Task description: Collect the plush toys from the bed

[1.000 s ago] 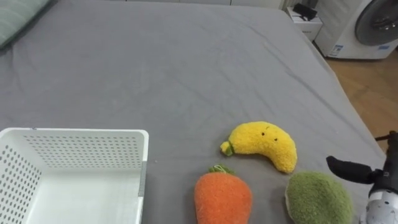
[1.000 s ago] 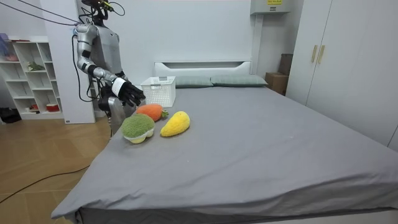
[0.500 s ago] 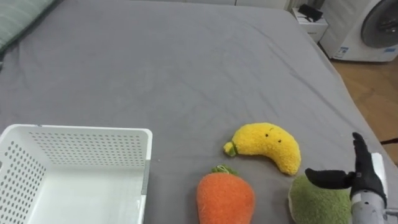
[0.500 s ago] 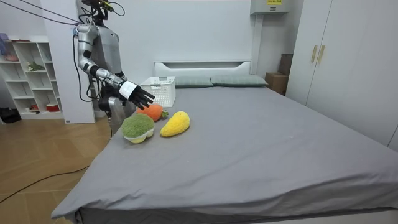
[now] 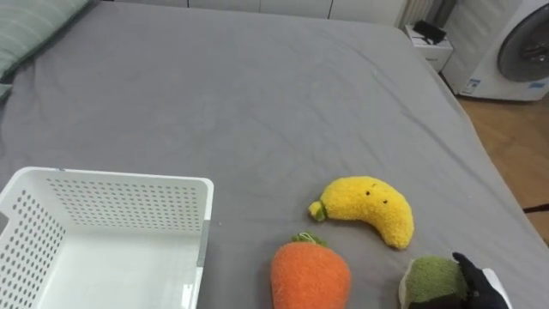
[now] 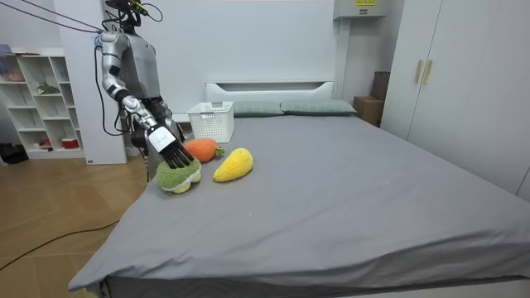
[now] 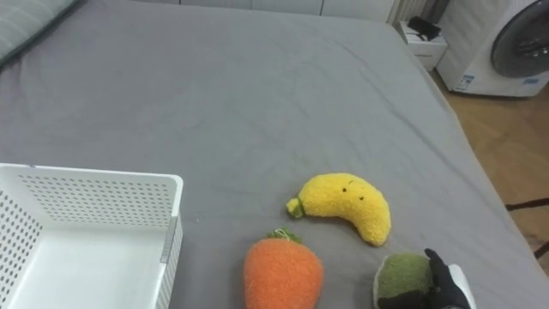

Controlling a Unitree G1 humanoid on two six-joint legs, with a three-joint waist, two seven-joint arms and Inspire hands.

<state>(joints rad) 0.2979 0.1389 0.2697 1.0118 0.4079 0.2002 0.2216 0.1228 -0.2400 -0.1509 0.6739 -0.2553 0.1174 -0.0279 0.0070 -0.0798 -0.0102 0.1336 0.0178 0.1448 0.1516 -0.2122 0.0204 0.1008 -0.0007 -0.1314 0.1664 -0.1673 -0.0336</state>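
Moved: right hand (image 5: 476, 281) lowered onto green toy (image 5: 426, 279), laid flat, uncurled.
Cut off: green toy's lower half.
Nearby: carrot (image 5: 309, 275), banana (image 5: 369, 206), basket (image 5: 129, 178).

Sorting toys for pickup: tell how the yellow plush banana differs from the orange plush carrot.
The yellow plush banana is curved, lying crosswise; the orange plush carrot is rounded, green tuft pointing away. The banana bears dark dots, the carrot none. The carrot lies nearer the robot than the banana. Both rest on the grey bed.
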